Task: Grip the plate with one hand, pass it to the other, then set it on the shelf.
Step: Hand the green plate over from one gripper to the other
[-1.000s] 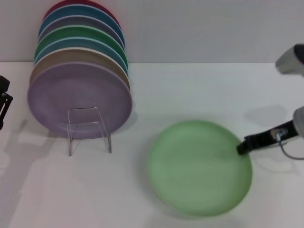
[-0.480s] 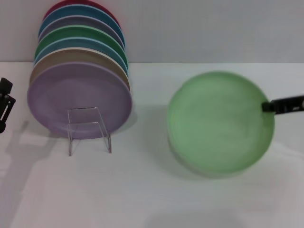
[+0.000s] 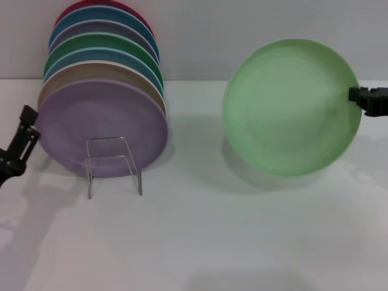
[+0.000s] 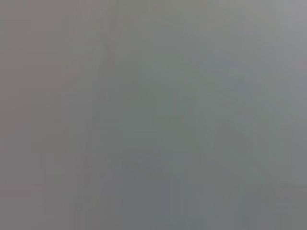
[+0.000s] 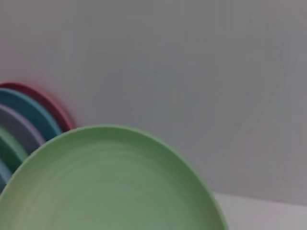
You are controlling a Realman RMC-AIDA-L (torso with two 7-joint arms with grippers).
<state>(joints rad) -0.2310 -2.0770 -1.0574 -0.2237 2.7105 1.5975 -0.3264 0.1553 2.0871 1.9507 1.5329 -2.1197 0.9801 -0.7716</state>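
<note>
- The shelf (image 3: 113, 165), a small clear rack, stands toward the near-left of the white surface (image 3: 200, 236), with the lilac plate (image 3: 100, 124) and a row of coloured plates (image 3: 103, 54) leaning behind it.
- The left hand (image 3: 23, 142) waits low at the left edge beside that row; its fingers are parted.
- The right hand (image 3: 367, 100), at the right edge, pinches the rim of the pale green plate (image 3: 291, 106), which hangs on edge clear of the surface, face toward the robot.
- For a clean pass, the plate likely needs carrying toward the middle, its free rim offered to the left hand, and release only after that hand has pinched it.
- A plain pale wall (image 3: 242, 36) backs the surface.
</note>
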